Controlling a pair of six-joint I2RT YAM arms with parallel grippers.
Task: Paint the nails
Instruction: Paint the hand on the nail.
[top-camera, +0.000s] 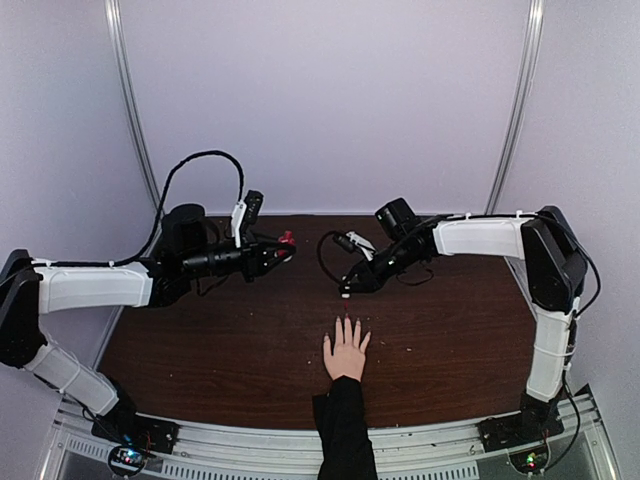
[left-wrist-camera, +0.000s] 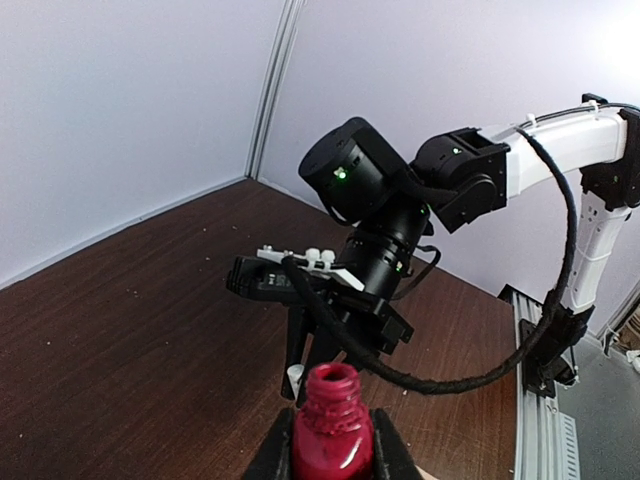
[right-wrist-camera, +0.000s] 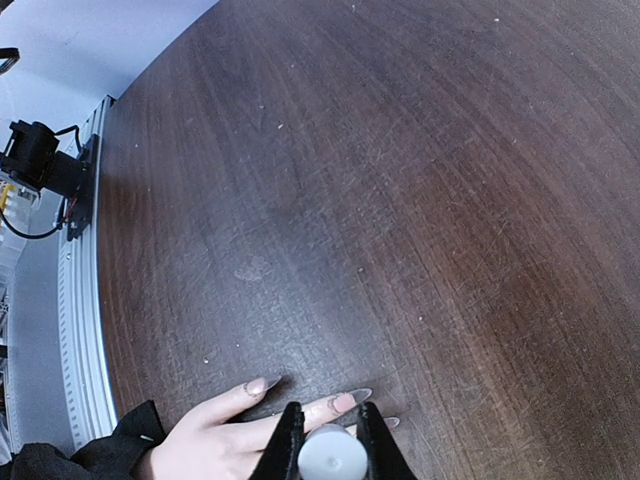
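Observation:
A pale hand (top-camera: 346, 352) in a black sleeve lies flat on the brown table, fingers pointing toward my right gripper. In the right wrist view its nails (right-wrist-camera: 349, 400) look bare, pale pink with long clear tips. My right gripper (right-wrist-camera: 330, 408) hovers just above the fingertips, shut on a white cap (right-wrist-camera: 332, 458); a red-tipped brush shows just below the cap in the top view. In the top view the right gripper (top-camera: 347, 289) hangs just beyond the fingers. My left gripper (left-wrist-camera: 332, 425) is shut on an uncapped red polish bottle (left-wrist-camera: 331, 440), held upright to the left of the hand, above the table, the left gripper (top-camera: 283, 245) well clear of it.
The brown table (top-camera: 440, 340) is ringed by pale walls, with a metal rail (top-camera: 250, 440) along its near edge. The black sleeve (top-camera: 343, 430) crosses that rail. The right arm's wrist and looping cable (left-wrist-camera: 470, 375) sit to the right of the bottle.

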